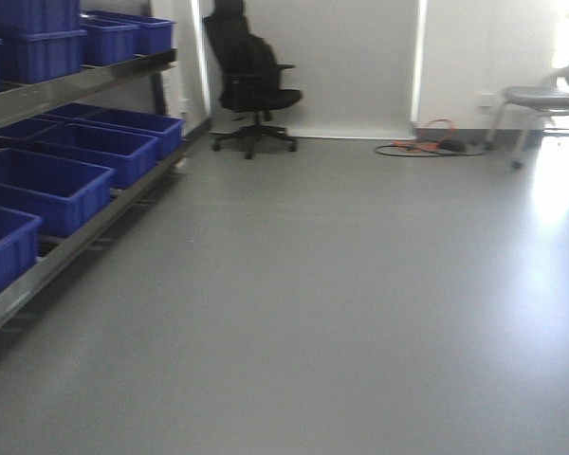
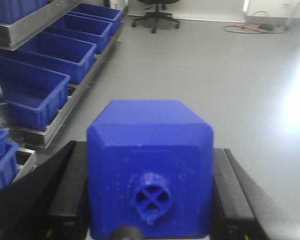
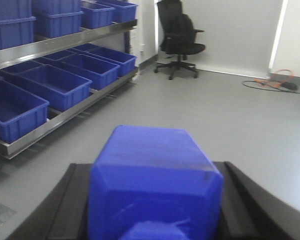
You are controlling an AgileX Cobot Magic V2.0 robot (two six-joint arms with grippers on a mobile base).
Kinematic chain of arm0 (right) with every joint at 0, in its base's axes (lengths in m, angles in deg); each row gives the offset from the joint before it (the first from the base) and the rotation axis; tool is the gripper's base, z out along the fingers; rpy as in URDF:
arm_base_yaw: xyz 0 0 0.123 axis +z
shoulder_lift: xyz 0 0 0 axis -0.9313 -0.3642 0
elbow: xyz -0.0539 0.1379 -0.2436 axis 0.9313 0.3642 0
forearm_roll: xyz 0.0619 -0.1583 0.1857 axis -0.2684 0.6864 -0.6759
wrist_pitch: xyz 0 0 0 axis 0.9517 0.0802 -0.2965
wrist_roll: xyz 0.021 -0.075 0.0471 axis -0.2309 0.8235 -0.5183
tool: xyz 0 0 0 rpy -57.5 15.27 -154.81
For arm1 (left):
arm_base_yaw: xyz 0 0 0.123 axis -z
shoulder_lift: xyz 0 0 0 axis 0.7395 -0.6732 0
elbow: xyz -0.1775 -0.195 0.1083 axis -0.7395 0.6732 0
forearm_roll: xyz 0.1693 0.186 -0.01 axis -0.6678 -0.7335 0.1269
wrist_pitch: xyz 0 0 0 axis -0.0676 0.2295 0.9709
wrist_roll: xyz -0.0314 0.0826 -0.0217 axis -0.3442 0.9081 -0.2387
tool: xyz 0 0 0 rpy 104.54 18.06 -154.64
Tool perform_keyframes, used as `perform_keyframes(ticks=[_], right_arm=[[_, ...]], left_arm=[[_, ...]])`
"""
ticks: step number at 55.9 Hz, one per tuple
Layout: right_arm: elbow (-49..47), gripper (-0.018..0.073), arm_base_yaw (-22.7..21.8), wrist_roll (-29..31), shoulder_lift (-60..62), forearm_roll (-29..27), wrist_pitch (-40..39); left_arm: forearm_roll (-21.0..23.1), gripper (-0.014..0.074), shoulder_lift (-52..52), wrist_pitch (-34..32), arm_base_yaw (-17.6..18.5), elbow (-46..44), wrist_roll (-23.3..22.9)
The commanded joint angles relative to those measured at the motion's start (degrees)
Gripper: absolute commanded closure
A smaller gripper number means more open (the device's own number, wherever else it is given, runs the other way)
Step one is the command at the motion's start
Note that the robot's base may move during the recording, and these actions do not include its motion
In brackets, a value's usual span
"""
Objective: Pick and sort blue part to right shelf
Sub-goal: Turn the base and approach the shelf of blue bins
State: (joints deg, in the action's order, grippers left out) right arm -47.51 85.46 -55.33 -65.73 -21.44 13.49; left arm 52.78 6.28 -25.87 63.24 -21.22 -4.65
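Note:
My left gripper [image 2: 149, 150] is shut on a blue part [image 2: 150, 170], a chamfered block with a round cross-shaped boss facing the camera. My right gripper [image 3: 152, 167] is shut on a second blue part [image 3: 155, 185] of the same kind. Both are held above the grey floor. A stainless steel shelf [image 1: 76, 242] with large blue bins [image 1: 47, 185] runs along the left side. It also shows in the left wrist view [image 2: 65, 112] and in the right wrist view [image 3: 65, 117]. Neither gripper shows in the front view.
A black office chair [image 1: 251, 85] stands at the far wall. An orange cable coil [image 1: 436, 142] lies on the floor beside it, and a grey chair [image 1: 541, 104] stands at the far right. Grey floor [image 1: 341, 303] stretches ahead.

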Motion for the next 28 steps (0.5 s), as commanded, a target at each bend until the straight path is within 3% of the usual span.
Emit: perform_keyframes(ticks=[1,28], right_arm=[[-1.7,0.0351,-0.2,0.7,0.8,0.4,-5.9],[-1.7,0.0351,-0.2,0.7,0.8,0.4,-5.9]], left_arm=[[-1.1,0.0265,-0.7,-4.5,0.3,-1.7,-0.5],[-1.1,0.0265,-0.7,-4.5,0.3,-1.7,-0.5]])
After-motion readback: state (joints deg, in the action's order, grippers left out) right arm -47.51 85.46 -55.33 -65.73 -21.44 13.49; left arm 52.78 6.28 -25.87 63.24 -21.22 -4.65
